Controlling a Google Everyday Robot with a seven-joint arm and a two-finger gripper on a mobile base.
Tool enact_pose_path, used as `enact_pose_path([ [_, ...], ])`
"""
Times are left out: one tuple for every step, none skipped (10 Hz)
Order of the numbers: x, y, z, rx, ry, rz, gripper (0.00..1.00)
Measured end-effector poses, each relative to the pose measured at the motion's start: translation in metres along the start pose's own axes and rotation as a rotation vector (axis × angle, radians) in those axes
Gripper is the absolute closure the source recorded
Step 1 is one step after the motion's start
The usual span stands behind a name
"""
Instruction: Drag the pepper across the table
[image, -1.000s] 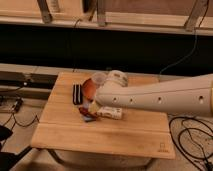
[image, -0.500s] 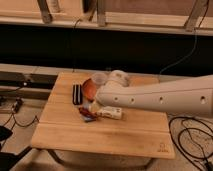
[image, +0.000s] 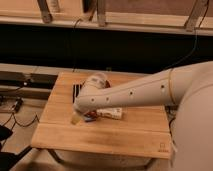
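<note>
The table (image: 100, 141) is a square top of light wooden planks, and the seams between the boards run from left to right. Near its front right corner there is a small dark mark (image: 161, 146); it may be a logo or a label, but it is too small to read. No other writing can be read on the things.

The pepper (image: 90, 118) lies on the table a little to the left of the middle. Only a small dark-red part of it shows below the arm (image: 142, 92). This part seems to lie roughly left to right, but I cannot tell surely its long axis or where its tip points.

The arm is thick and white. It comes in from the right side and reaches down to the left over the table. The gripper (image: 76, 118) is at its low end, close above the table surface, with a pale yellowish tip. It is just beside the pepper, on the left of it; I cannot tell if it touches the pepper. I also cannot tell if the gripper is open or closed, or if it holds anything.

A white bottle (image: 111, 113) lies on its side just to the right of the pepper, with its long axis left to right, partly under the arm. A dark striped object (image: 76, 93) lies further back on the table, left of the arm. On the floor at the left there are dark cables (image: 15, 119).
</note>
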Motion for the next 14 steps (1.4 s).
enact_pose_path([
  [-0.005, 0.01, 0.016, -0.041, 0.013, -0.032, 0.2],
  [-0.007, 0.015, 0.028, -0.07, 0.027, -0.056, 0.2],
  [-0.008, 0.015, 0.039, -0.09, 0.043, -0.069, 0.2],
  [-0.005, 0.009, 0.05, -0.102, 0.063, -0.074, 0.2],
  [-0.003, 0.001, 0.058, -0.109, 0.079, -0.071, 0.2],
  [0.003, -0.011, 0.065, -0.113, 0.095, -0.058, 0.2],
  [0.006, -0.02, 0.069, -0.111, 0.101, -0.047, 0.2],
  [0.01, -0.033, 0.069, -0.104, 0.101, -0.031, 0.2],
  [0.013, -0.041, 0.065, -0.093, 0.098, -0.022, 0.2],
  [0.014, -0.041, 0.066, -0.094, 0.099, -0.021, 0.2],
  [0.012, -0.04, 0.066, -0.095, 0.098, -0.024, 0.2],
  [0.012, -0.04, 0.066, -0.095, 0.098, -0.024, 0.2],
  [0.013, -0.04, 0.066, -0.095, 0.099, -0.023, 0.2],
  [0.014, -0.039, 0.068, -0.1, 0.101, -0.018, 0.2],
])
